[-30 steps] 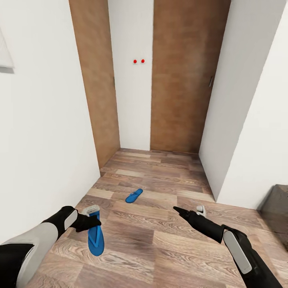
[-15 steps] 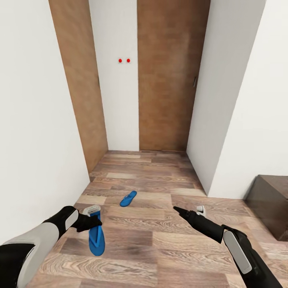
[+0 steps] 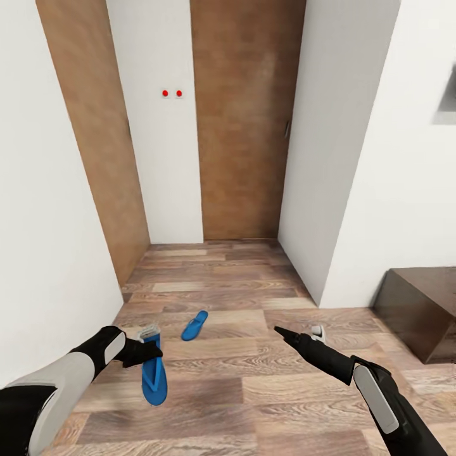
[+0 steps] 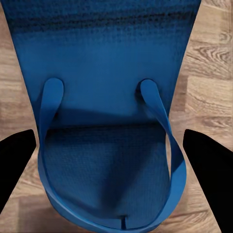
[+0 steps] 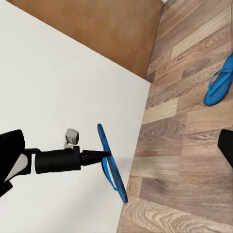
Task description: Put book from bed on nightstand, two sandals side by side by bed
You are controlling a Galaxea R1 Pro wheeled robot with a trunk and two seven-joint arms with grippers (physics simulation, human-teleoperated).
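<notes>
The left gripper (image 3: pixel 147 347) is clamped on a bright blue flip-flop sandal (image 3: pixel 153 375), holding it by one end so that the sole hangs down above the brown wood-plank floor (image 3: pixel 253 380), clear of the boards. In the left wrist view the held sandal (image 4: pixel 111 121) lies between the two black fingers (image 4: pixel 17 160), its thin thong straps facing the camera; the far end of the sole is cut off by the picture edge. The right wrist view shows the same sandal (image 5: pixel 111 165) edge-on, hanging from the tip of the left gripper (image 5: pixel 99 156) beside a white wall.

A second blue flip-flop sandal (image 3: pixel 194 325) lies flat on the floor farther off, near the mouth of a narrow passage, well apart from the held one. It also shows in the right wrist view (image 5: pixel 221 82).

The right gripper (image 3: pixel 297 334) hovers over the floor on the right with nothing between its fingers; both fingers are black, and they stand apart.

At the far right a low dark-brown wooden cabinet (image 3: pixel 415 310) with a glossy top is partly cut off by the picture edge. Beyond the passage stand tall brown wood panels (image 3: pixel 244 126) and a white wall bearing two small red dots (image 3: pixel 171 94), too small to identify.
</notes>
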